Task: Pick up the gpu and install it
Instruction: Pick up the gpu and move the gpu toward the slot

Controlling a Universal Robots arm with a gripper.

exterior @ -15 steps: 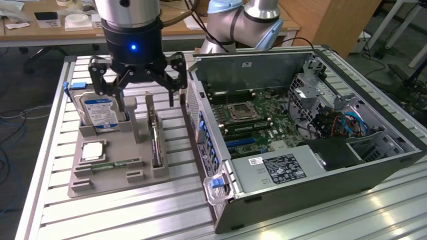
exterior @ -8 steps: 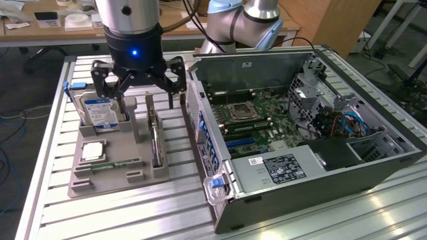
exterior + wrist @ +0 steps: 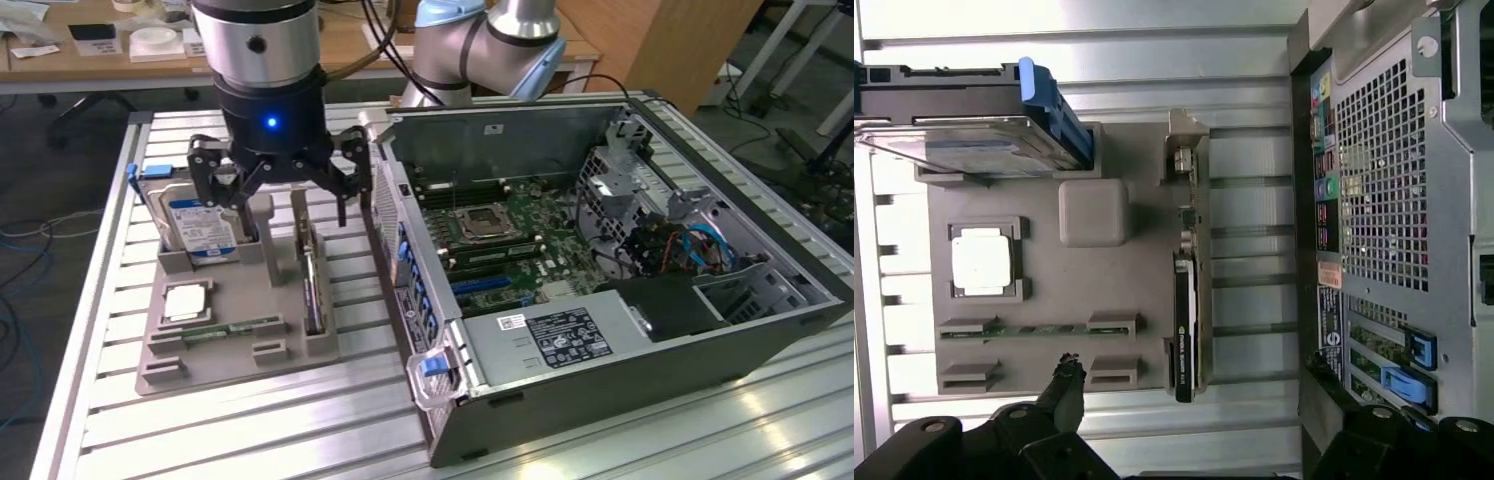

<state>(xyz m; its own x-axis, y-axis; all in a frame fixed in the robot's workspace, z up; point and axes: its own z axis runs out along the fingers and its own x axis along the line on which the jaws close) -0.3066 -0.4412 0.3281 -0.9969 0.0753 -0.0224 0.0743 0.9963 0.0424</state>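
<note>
Two black fingers (image 3: 1066, 385) of the gripper (image 3: 283, 200) are seen spread as wide as they go, and nothing is held between them. The gripper is pointed straight down. Below the gap between its fingers the gpu (image 3: 311, 285) (image 3: 1184, 320) is found: a thin flat rectangular card with a black cooler face, a dark circuit board and a silver metal end bracket. It is stood on its long edge in a slot of a grey moulded holder tray (image 3: 240, 355) (image 3: 1044, 290), and it is touched by neither finger.

To one side of the gripper, just under one finger, a silver hard drive with a blue-white label (image 3: 200, 225) (image 3: 964, 150) is held upright in the same tray. Farther out from the gripper, a square silver processor chip (image 3: 187, 300) (image 3: 981, 262) is laid flat in a recess of the tray, and a narrow green memory stick (image 3: 234, 328) (image 3: 1024, 328) is stood on its long edge in slotted holders.

On the gripper's other side, past the gpu, an open dark grey computer case (image 3: 627, 370) (image 3: 1384, 180) is laid on its side, its green motherboard (image 3: 534, 225) exposed. Everything is carried by a slatted aluminium table (image 3: 267, 430).
</note>
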